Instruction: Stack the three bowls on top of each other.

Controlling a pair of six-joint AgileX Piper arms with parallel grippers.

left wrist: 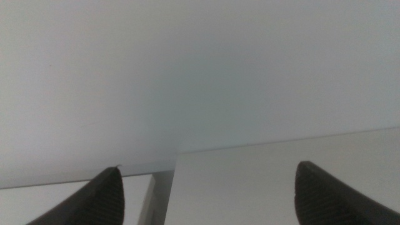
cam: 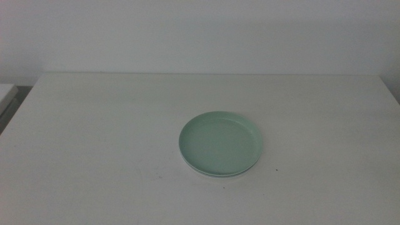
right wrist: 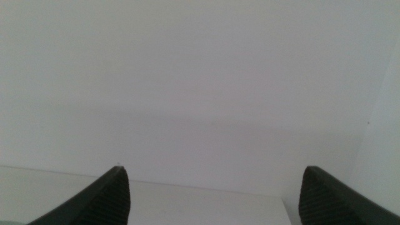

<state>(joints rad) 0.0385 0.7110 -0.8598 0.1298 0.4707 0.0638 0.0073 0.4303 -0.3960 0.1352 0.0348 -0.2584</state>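
A mint green bowl (cam: 220, 142) sits on the white table (cam: 94, 137), a little right of the middle. A thin pale rim (cam: 215, 177) shows under its near edge, so it rests on at least one other bowl. The grey and white bowls are otherwise hidden beneath it. Neither arm shows in the middle view. My left gripper (left wrist: 209, 167) is open and empty, facing the wall over the table's far edge. My right gripper (right wrist: 214, 169) is open and empty, also facing the wall.
A second white surface (cam: 6, 94) stands beyond the table's left edge, with a gap between; it also shows in the left wrist view (left wrist: 62, 190). A pale wall (cam: 200, 31) rises behind the table.
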